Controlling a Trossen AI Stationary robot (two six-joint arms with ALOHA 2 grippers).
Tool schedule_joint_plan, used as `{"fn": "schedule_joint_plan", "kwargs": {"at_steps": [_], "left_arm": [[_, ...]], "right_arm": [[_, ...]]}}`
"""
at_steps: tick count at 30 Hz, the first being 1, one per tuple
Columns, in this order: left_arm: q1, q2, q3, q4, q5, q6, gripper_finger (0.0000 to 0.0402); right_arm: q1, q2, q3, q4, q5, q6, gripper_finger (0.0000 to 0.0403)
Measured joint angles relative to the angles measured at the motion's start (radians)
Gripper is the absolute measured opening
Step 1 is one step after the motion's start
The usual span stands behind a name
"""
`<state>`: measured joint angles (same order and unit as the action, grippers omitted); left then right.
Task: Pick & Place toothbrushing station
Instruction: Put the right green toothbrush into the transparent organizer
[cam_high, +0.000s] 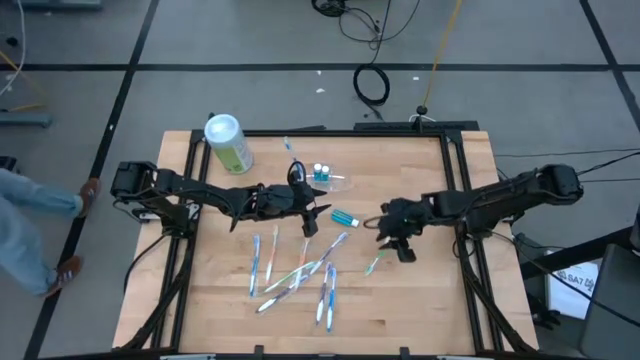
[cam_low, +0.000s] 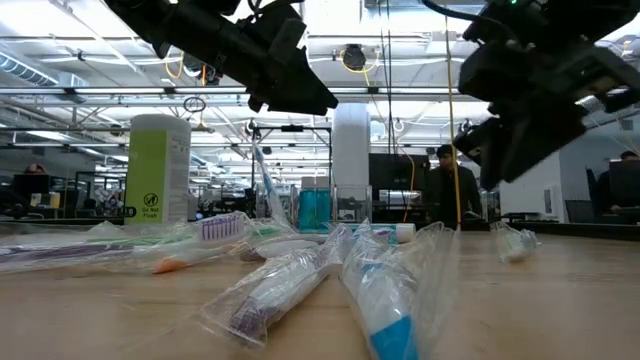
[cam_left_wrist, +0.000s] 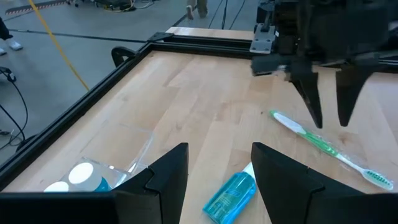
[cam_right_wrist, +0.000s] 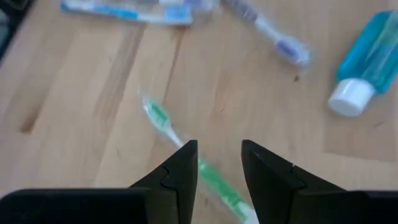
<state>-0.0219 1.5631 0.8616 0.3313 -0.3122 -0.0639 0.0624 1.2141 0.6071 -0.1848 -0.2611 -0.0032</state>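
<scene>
Both grippers open and empty over the table, neither on the station.

I have the left gripper (cam_high: 322, 213) hovering with its fingers (cam_left_wrist: 168, 177) about half open and nothing between them; the blue tube (cam_left_wrist: 231, 194) lies just ahead of and below its tips, and the station (cam_high: 330, 181), a clear holder with two blue bottles (cam_high: 321, 172) in it, sits just beside it toward the far edge. My right gripper (cam_high: 392, 238) faces the left one across the tube, its fingers (cam_right_wrist: 181, 171) parted and holding nothing, poised directly above the green toothbrush (cam_right_wrist: 186, 155), which lies flat on the wood. A scatter of wrapped toothbrushes (cam_high: 300, 272) lies near both grippers, toward the front edge. The green canister (cam_high: 228, 143) stands well behind the left arm.
</scene>
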Motion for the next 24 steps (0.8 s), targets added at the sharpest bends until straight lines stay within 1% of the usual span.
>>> {"fn": "schedule_joint_plan", "kwargs": {"at_steps": [2,6,10,13,21,24], "left_arm": [[0.0,0.0,0.0,0.001,0.0,0.0,0.0184],[0.0,0.0,0.0,0.001,0.0,0.0,0.0184],[0.0,0.0,0.0,0.003,0.0,0.0,0.0184],[0.0,0.0,0.0,0.003,0.0,0.0,0.0184],[0.0,0.001,0.0,0.006,0.0,0.001,0.0184],[0.0,0.001,0.0,0.005,0.0,0.001,0.0184]], "right_arm": [[0.031,0.001,0.0,-0.025,0.007,-0.009,0.0116],[0.083,0.011,0.0,-0.032,0.082,-0.01,0.0116],[0.111,0.041,0.001,-0.025,0.085,-0.01,0.0116],[0.124,0.076,0.001,-0.011,0.109,-0.018,0.0116],[0.125,0.169,0.001,0.008,0.108,-0.056,0.0116],[0.125,0.185,0.001,0.014,0.108,-0.074,0.0116]]}}
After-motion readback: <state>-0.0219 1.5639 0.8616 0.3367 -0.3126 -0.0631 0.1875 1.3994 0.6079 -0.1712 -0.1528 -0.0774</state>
